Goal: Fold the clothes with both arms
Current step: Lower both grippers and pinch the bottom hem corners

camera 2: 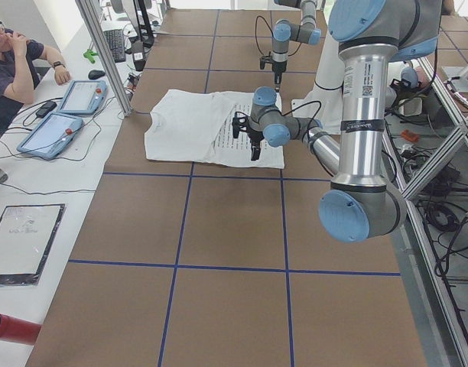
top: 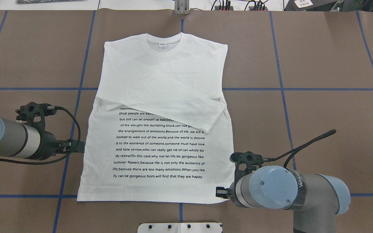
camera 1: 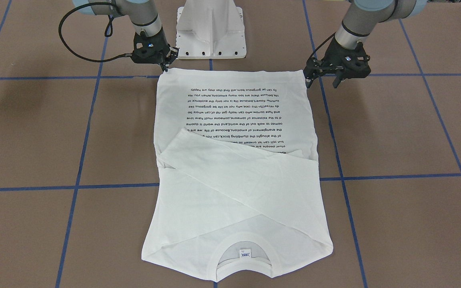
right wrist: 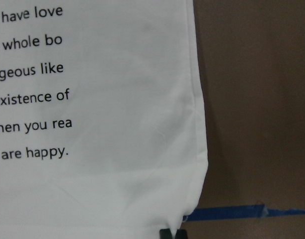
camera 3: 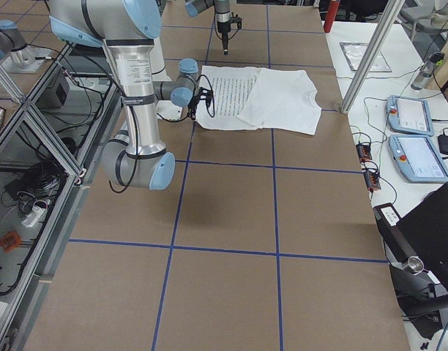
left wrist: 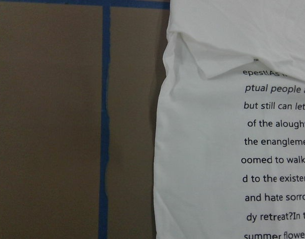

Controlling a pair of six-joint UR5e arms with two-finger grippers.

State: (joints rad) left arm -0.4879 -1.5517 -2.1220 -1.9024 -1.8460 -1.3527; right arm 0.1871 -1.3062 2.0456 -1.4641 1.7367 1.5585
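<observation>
Overhead exterior view has the shirt (top: 160, 145) lying flat on the desk (top: 319, 113), with the sleeves (top: 160, 94) crossed over the chest and the hem (top: 147, 199) nearest the robot. The sleeve folds look done, so the bottom-up fold seems in hand. The right gripper (camera 1: 165, 66) sits at one hem corner, pinching the cloth. The left gripper (camera 1: 321, 82) hovers just beside the other side edge, fingers apart. Next, it probably must settle on its corner and pinch before both lift together.
</observation>
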